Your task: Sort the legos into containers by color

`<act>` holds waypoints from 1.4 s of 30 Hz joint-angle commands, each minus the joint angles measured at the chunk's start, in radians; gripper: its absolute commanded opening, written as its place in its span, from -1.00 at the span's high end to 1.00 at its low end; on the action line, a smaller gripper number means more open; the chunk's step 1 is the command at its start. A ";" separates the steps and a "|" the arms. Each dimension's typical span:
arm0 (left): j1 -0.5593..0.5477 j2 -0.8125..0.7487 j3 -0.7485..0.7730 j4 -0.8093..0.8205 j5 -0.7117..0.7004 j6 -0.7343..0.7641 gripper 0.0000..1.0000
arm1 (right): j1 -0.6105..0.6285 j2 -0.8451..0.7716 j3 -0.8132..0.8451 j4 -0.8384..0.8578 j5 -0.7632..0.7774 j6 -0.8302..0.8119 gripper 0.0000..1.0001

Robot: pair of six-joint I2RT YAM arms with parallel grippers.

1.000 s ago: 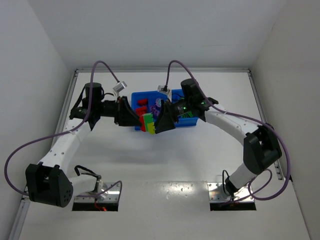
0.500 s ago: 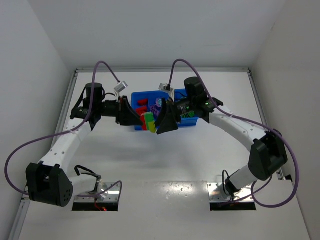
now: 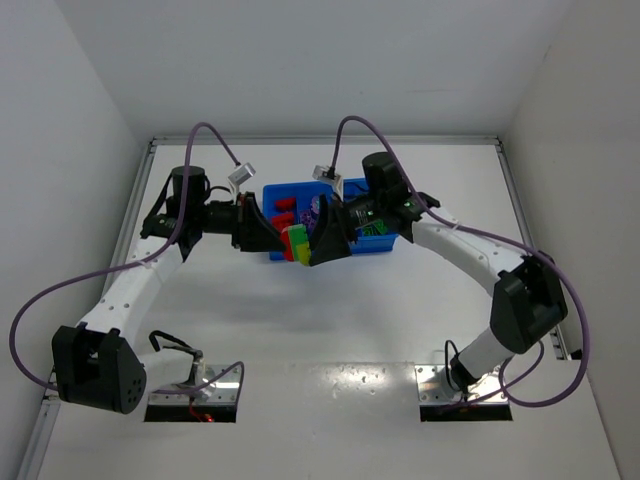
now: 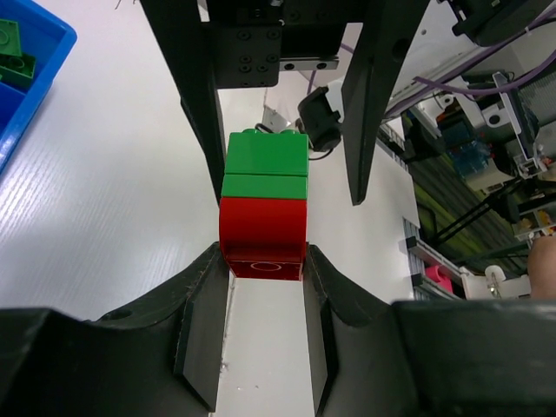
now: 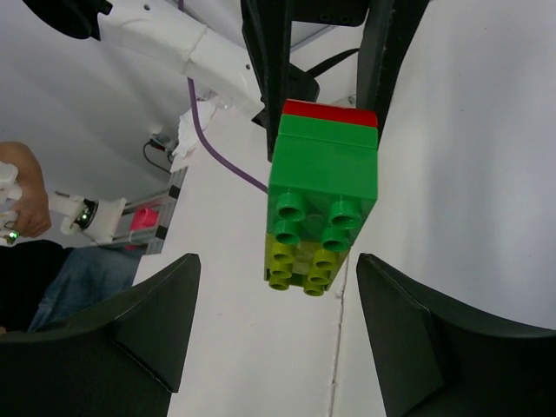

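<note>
My left arm (image 3: 140, 285) and right arm (image 3: 470, 255) both stretch forward and bend inward, wrists about level, so the tools face each other tip to tip. My left tool (image 4: 263, 261) grips the bricks (image 4: 264, 200) at one end. My right tool (image 5: 278, 269) stands spread wide on either side of them, not touching.

We see 1 white table (image 3: 330, 320). Flat on it lies 1 blue tray (image 3: 372, 246), just beyond the spot where the left gripper (image 3: 283, 243) and right gripper (image 3: 318, 243) face each other. Well behind both grippers, 2 metal base plates (image 3: 195, 388) sit at the table's near edge.
</note>
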 commanded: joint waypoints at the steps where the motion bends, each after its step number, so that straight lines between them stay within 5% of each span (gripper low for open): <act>1: -0.010 -0.013 -0.002 0.036 0.043 0.028 1.00 | 0.007 0.014 0.042 0.038 -0.010 -0.020 -0.45; 11: -0.019 -0.023 -0.011 0.036 0.024 0.028 1.00 | 0.018 0.057 0.085 0.047 -0.001 -0.020 -0.21; 23: -0.019 -0.053 -0.021 0.036 -0.017 0.028 1.00 | 0.029 0.040 0.062 0.056 -0.001 -0.020 0.88; 35: 0.004 -0.075 -0.039 0.067 -0.036 0.009 1.00 | -0.167 -0.140 -0.105 0.074 -0.021 -0.020 0.99; 42: 0.013 -0.105 -0.067 0.098 -0.054 -0.021 1.00 | -0.287 -0.083 -0.075 -0.159 0.156 -0.285 0.99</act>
